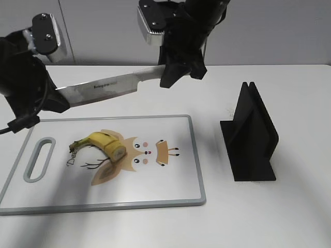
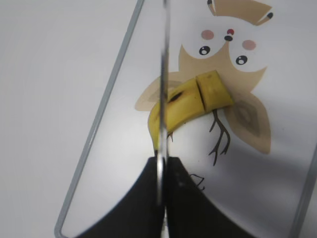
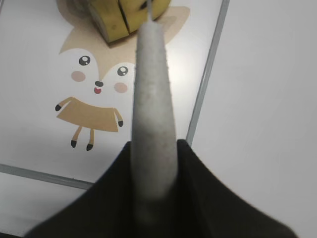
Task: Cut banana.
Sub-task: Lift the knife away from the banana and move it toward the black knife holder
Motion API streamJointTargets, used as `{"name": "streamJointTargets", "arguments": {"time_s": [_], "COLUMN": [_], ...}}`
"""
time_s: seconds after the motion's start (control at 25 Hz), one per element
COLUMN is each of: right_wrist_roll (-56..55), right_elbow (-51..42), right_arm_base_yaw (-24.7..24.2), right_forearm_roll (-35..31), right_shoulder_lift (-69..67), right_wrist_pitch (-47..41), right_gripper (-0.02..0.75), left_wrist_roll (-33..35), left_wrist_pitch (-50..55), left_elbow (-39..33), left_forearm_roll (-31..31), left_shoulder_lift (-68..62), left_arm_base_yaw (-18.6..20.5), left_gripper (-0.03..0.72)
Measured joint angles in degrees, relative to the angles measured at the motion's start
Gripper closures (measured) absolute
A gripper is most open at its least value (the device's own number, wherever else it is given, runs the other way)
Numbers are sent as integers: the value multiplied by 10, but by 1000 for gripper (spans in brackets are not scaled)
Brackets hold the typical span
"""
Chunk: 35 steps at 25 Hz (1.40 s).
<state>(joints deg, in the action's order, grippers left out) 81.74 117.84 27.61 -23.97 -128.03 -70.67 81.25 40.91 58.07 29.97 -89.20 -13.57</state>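
Observation:
A yellow banana (image 1: 101, 143) lies on the white cutting board (image 1: 155, 186), left of its fox drawing, with a cut near its right end. A large kitchen knife (image 1: 103, 88) hangs level above the board's far edge. My left gripper (image 1: 54, 103) is shut on the blade's tip end. My right gripper (image 1: 173, 70) is shut on the grey handle. In the left wrist view the blade (image 2: 163, 74) runs edge-on over the banana (image 2: 188, 101), out from the jaws (image 2: 161, 198). In the right wrist view the handle (image 3: 153, 89) sits between the jaws (image 3: 153, 198), with the banana (image 3: 124, 12) at the top.
A black knife stand (image 1: 251, 134) sits on the white table to the right of the board. The board has a grey rim and a handle slot (image 1: 40, 157) at its left end.

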Motion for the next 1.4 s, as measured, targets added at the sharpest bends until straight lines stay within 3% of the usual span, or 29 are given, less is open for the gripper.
{"name": "streamJointTargets", "arguments": {"time_s": [0.4, 0.52, 0.68, 0.76, 0.96, 1.12, 1.24, 1.4], "right_wrist_roll": [3, 1, -8, -16, -19, -44, -99, -224], "right_elbow": [-1, -1, -1, -1, -1, -1, -1, -1], "right_arm_base_yaw": [2, 2, 0, -1, -3, -3, -3, -3], "right_forearm_roll": [4, 16, 38, 48, 62, 70, 82, 98], "right_shoulder_lift": [39, 50, 69, 81, 107, 130, 147, 170], "right_wrist_pitch": [-1, -1, -1, 3, 3, 3, 3, 3], "right_gripper": [564, 564, 569, 570, 570, 570, 570, 570], "left_wrist_roll": [-1, -1, -1, -1, -14, -93, -212, -390], "left_wrist_pitch": [20, 24, 19, 3, -36, -43, -37, 19], "left_elbow": [1, 1, 0, 0, 0, 0, 0, 0], "left_forearm_roll": [-17, -22, -41, -44, -47, -54, -91, -185], "left_shoulder_lift": [58, 68, 88, 101, 149, 191, 219, 252], "left_arm_base_yaw": [0, 0, 6, 17, 65, 109, 132, 139], "left_gripper": [660, 520, 235, 137, 86, 96, 99, 108]}}
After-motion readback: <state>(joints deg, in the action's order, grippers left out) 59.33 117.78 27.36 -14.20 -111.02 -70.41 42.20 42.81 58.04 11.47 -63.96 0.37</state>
